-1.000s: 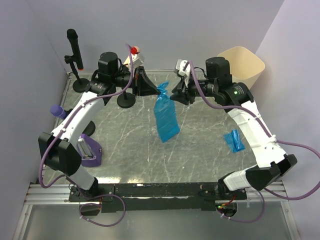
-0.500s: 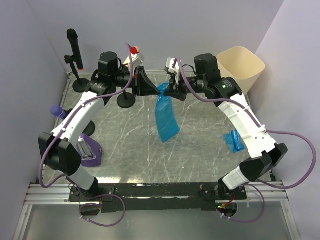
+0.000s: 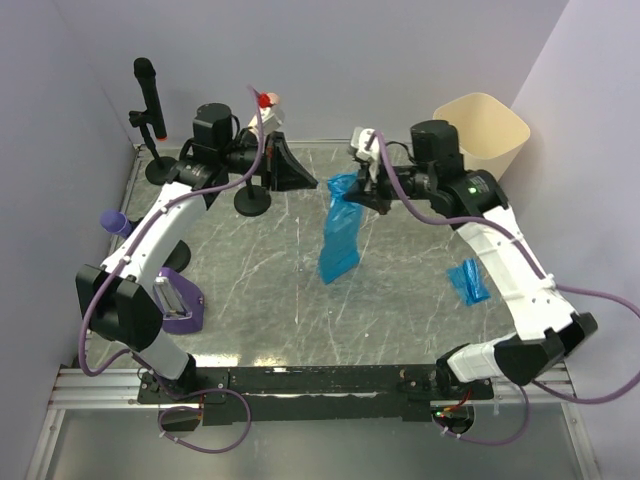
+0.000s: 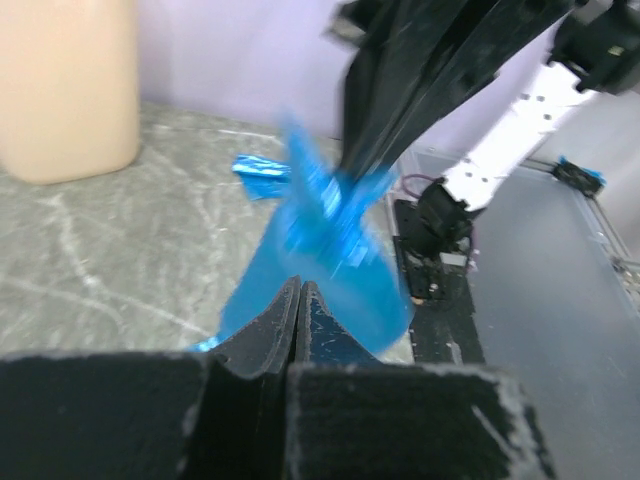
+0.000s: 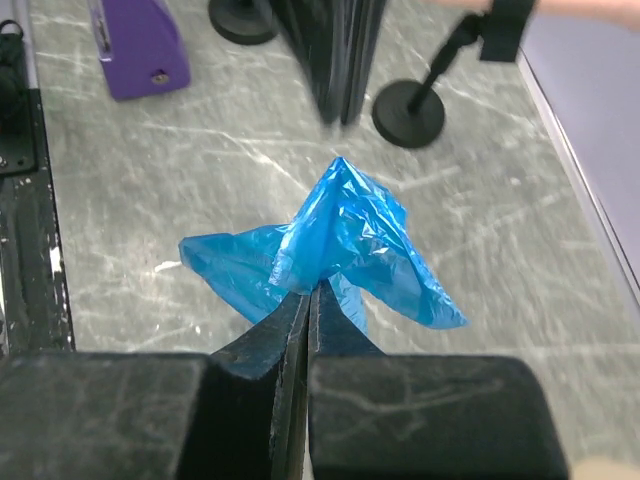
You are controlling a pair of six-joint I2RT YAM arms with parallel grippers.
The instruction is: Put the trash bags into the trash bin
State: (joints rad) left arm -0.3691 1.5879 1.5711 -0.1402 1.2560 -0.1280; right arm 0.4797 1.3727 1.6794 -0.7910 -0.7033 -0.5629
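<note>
A long blue trash bag (image 3: 338, 235) hangs from my right gripper (image 3: 360, 190), which is shut on its bunched top above the middle back of the table. In the right wrist view the bag (image 5: 340, 235) spreads just beyond the closed right gripper (image 5: 312, 288). My left gripper (image 3: 312, 180) is shut and empty, just left of the bag and apart from it. In the left wrist view the bag (image 4: 320, 250) hangs blurred beyond the left gripper (image 4: 300, 288). A second folded blue bag (image 3: 467, 282) lies at the right. The cream-beige trash bin (image 3: 480, 125) stands at the back right corner.
A black microphone on a stand (image 3: 146, 90) is at the back left, and a second round stand base (image 3: 253, 203) is near the left gripper. A purple tool (image 3: 178, 306) lies at the front left. A peach microphone with a red tip (image 3: 268, 104) is at the back.
The right gripper closed on the bag's top next to the left gripper, then moved right with it. The bag has left the left gripper and now hangs from the right one alone.
</note>
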